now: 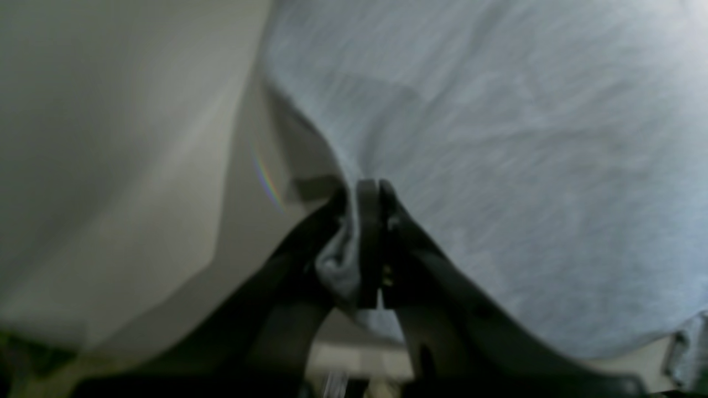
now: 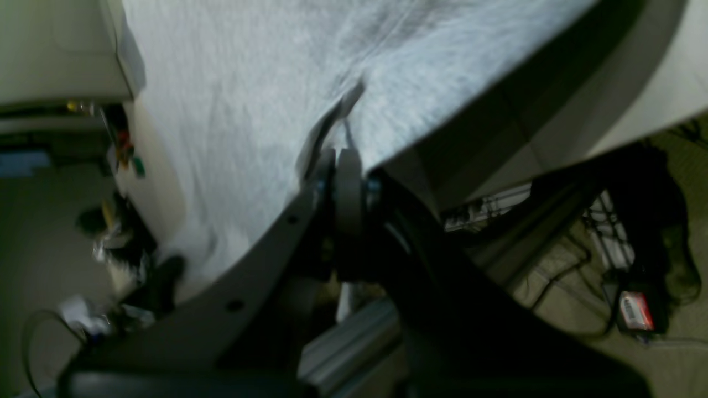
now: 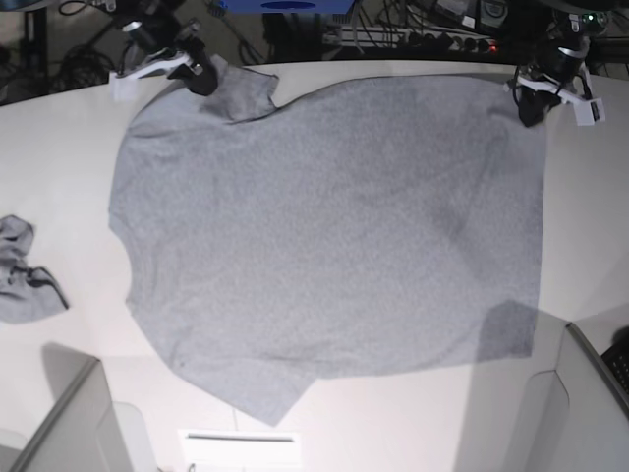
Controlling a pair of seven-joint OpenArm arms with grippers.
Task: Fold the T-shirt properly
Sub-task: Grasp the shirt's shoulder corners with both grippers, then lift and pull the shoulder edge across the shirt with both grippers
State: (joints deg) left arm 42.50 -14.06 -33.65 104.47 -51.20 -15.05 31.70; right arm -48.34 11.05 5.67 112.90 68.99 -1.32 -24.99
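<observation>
A heather-grey T-shirt [image 3: 334,226] lies spread out flat on the white table [image 3: 590,216], plain side up, one sleeve pointing toward the near edge. At the far right corner of the cloth my left gripper [image 3: 531,106] is shut on the shirt's edge; up close, its jaws [image 1: 369,190] pinch a bunched fold of the T-shirt [image 1: 498,138]. My right gripper [image 3: 203,81] at the far left is shut on the shirt near the other sleeve. In its wrist view the right gripper [image 2: 343,160] clamps the edge of the T-shirt [image 2: 238,99].
A small crumpled grey cloth with dark trim [image 3: 25,275] lies at the table's left edge. Cables and a power strip [image 3: 413,39] run behind the far edge. Grey panels [image 3: 74,423] stand at both near corners.
</observation>
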